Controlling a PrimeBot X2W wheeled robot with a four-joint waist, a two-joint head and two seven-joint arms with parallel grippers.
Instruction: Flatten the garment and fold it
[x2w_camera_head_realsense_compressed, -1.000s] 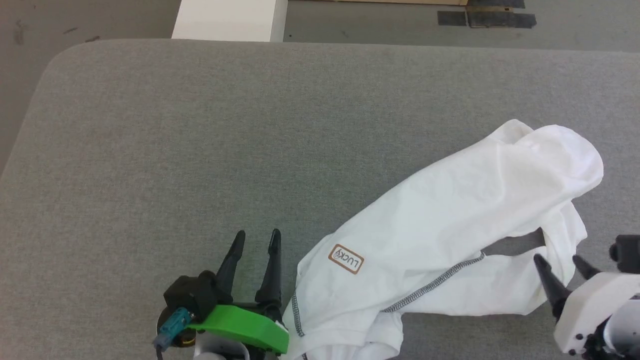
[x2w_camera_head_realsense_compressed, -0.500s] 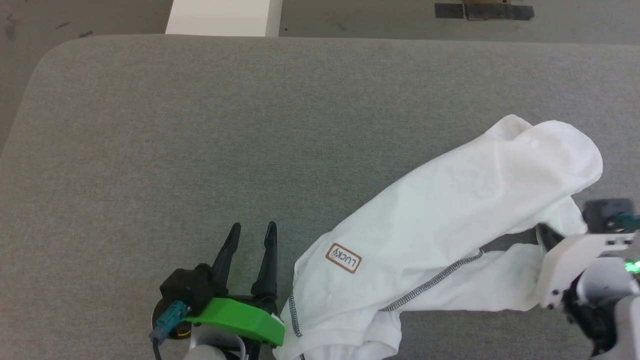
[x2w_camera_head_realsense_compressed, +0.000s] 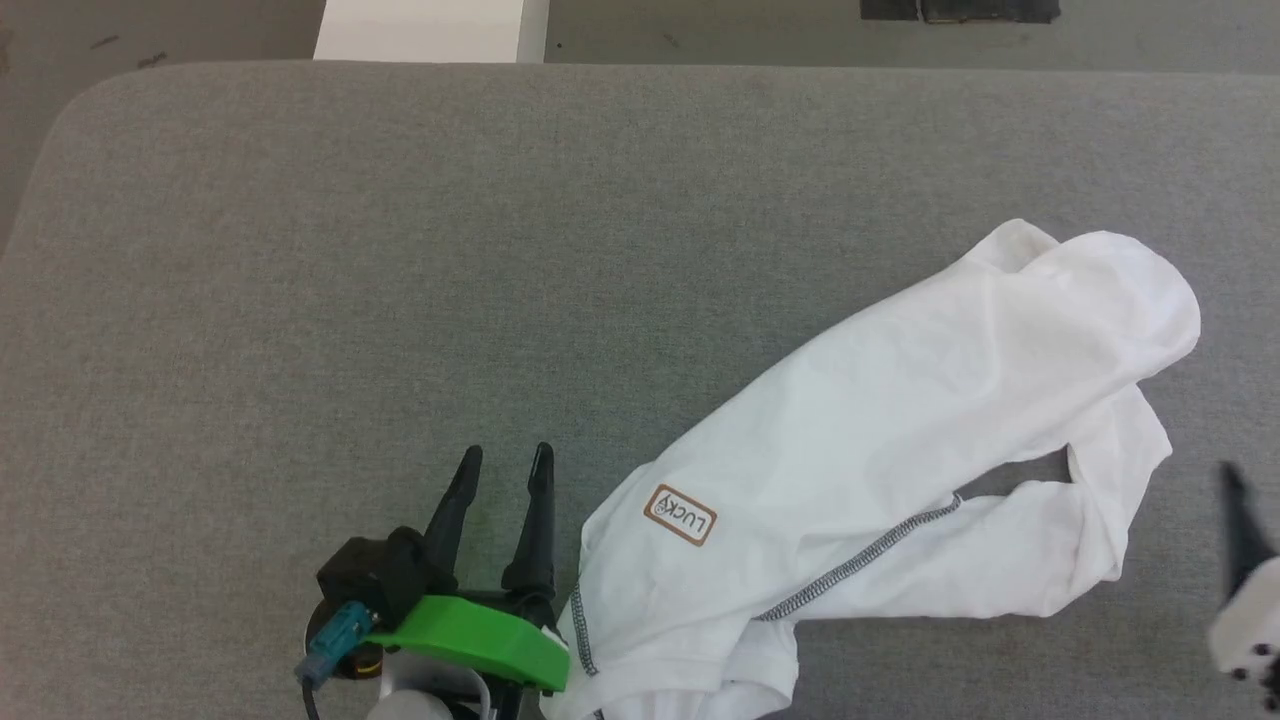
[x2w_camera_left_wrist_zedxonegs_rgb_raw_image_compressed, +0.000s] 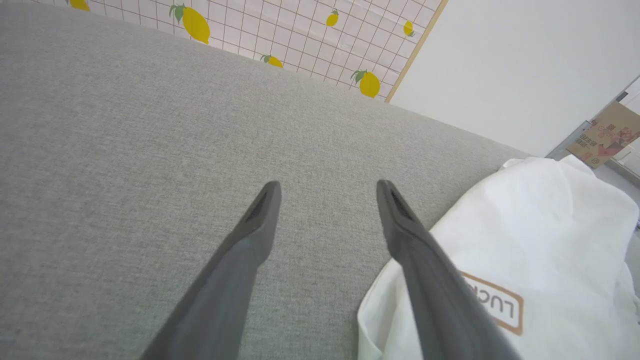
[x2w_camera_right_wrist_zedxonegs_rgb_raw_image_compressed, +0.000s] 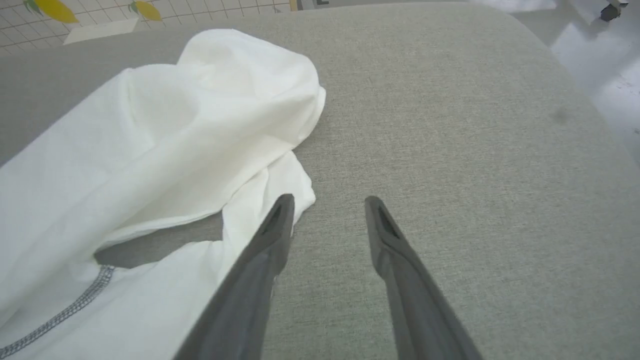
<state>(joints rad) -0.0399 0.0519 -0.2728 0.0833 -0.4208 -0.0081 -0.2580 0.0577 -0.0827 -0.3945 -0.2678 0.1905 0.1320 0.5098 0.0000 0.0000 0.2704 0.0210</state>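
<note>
The garment (x2w_camera_head_realsense_compressed: 900, 430), a white T-shirt with grey stitching, lies crumpled on the grey table, running diagonally from the near middle to the right. Its brown-edged LUCKY patch (x2w_camera_head_realsense_compressed: 680, 515) faces up near the lower end. My left gripper (x2w_camera_head_realsense_compressed: 500, 460) stands open just left of that end, over bare table; in the left wrist view the garment (x2w_camera_left_wrist_zedxonegs_rgb_raw_image_compressed: 540, 225) lies beside the right finger. My right gripper (x2w_camera_right_wrist_zedxonegs_rgb_raw_image_compressed: 330, 200) is open with nothing between its fingers, and its left finger sits at the edge of a bunched sleeve of the garment (x2w_camera_right_wrist_zedxonegs_rgb_raw_image_compressed: 150, 130). One of its dark fingers (x2w_camera_head_realsense_compressed: 1243, 530) shows at the head view's right edge.
The grey padded table (x2w_camera_head_realsense_compressed: 400, 250) has rounded far corners and wide free room to the left and behind the shirt. A rigid white box (x2w_camera_head_realsense_compressed: 430, 30) stands beyond the far edge, with dark tape (x2w_camera_head_realsense_compressed: 960, 10) on the floor. A lemon-patterned wall (x2w_camera_left_wrist_zedxonegs_rgb_raw_image_compressed: 300, 30) is behind the table.
My right gripper went in to the sleeve at the garment's right end, then drew back to the right, off the cloth, fingers apart. The camera shifted slightly. The left gripper stayed put.
</note>
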